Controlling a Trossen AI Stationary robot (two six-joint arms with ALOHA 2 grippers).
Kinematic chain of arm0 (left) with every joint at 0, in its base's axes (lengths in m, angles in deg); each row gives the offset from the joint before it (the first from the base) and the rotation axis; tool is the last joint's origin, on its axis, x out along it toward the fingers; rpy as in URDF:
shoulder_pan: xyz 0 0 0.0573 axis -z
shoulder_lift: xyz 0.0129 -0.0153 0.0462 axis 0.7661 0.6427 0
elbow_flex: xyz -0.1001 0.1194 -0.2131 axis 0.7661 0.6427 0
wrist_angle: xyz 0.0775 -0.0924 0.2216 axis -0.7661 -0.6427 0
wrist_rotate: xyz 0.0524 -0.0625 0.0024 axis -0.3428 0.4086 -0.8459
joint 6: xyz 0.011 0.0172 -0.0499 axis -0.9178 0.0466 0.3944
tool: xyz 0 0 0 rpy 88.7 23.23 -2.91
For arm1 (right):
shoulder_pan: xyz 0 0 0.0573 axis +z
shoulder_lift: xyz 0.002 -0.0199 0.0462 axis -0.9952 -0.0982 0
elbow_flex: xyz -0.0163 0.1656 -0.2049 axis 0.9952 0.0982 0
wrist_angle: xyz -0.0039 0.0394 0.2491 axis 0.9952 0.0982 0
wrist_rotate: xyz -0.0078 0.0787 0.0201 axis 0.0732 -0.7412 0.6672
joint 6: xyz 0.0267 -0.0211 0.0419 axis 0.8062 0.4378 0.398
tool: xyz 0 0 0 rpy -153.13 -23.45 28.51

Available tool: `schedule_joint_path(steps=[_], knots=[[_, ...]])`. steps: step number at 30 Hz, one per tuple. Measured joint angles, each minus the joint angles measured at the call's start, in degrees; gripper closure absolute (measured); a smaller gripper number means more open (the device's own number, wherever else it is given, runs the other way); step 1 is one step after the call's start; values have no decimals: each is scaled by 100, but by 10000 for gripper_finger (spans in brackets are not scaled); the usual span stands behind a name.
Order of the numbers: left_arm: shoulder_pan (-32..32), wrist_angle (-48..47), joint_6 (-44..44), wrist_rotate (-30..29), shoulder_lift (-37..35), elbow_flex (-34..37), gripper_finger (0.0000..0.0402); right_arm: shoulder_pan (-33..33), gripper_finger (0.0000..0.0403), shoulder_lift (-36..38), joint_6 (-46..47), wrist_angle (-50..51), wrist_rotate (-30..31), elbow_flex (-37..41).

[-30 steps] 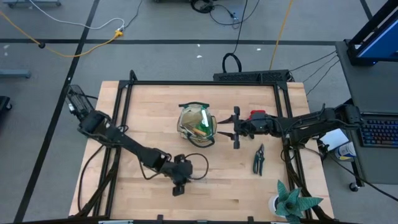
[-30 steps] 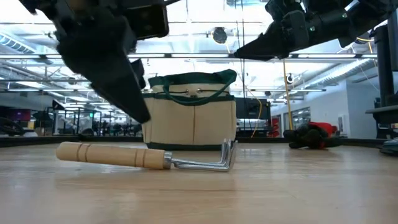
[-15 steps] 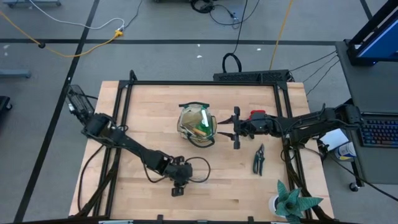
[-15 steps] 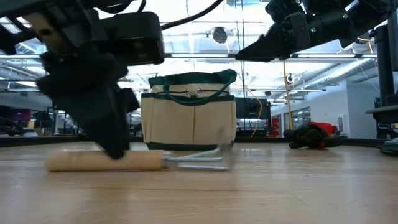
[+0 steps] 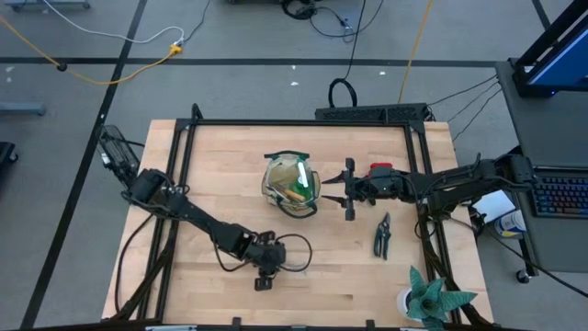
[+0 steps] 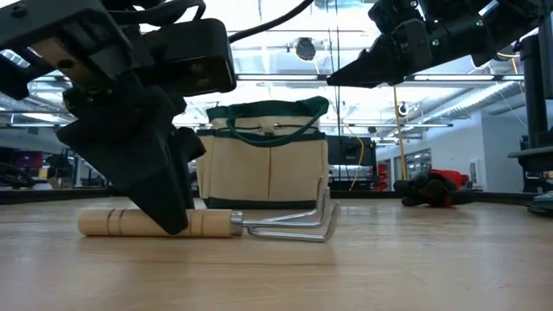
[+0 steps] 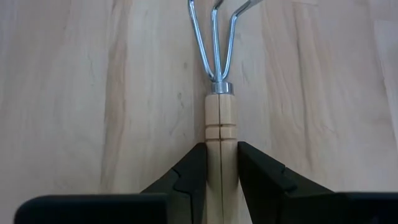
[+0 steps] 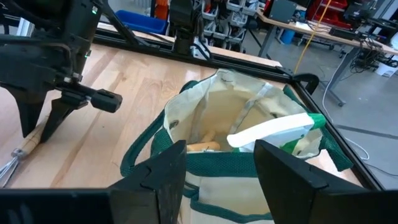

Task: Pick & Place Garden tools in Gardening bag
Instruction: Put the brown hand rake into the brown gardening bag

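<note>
A wooden-handled hand rake (image 6: 207, 224) lies flat on the table near its near edge, with its metal tines (image 7: 214, 31) toward the table's right. My left gripper (image 6: 166, 216) stands on its handle, not yet shut on it; it also shows in the high view (image 5: 265, 268). The tan gardening bag (image 5: 292, 184) with green trim stands upright mid-table. It holds a green and white spray bottle (image 8: 273, 134) and a wooden handle (image 8: 205, 148). My right gripper (image 8: 217, 180) hangs open above the bag's right side, touching nothing. Pruning shears (image 5: 381, 234) and a red glove (image 5: 379, 169) lie to the right. My left gripper has the rake's wooden handle (image 7: 221, 158) between its two fingers (image 7: 193, 174), not yet pinched, about mid-length and behind the grooves near the metal collar. The fingers come from above, pointing down, and lie across the handle. The rake lies on the table along its whole length.
A spiky green plant in a white pot (image 5: 427, 299) stands at the near right corner. A black frame (image 5: 294, 122) runs along the table's edges. Bare wood lies between the rake and the bag.
My left gripper has come down from above the rake onto its handle, and its fingers now stand on either side of the handle. The rake has been nudged a little along the table and has rolled, so its tines lie differently. The right arm has kept still.
</note>
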Motion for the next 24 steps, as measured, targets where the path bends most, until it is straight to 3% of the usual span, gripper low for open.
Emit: schedule_joint_path(steps=[14,24], knots=[[-86,474,170,55,30,21,309,0,220,0,44,0,0,0],[-272,273,39,-100,-473,19,310,9,220,0,46,58,0,2]])
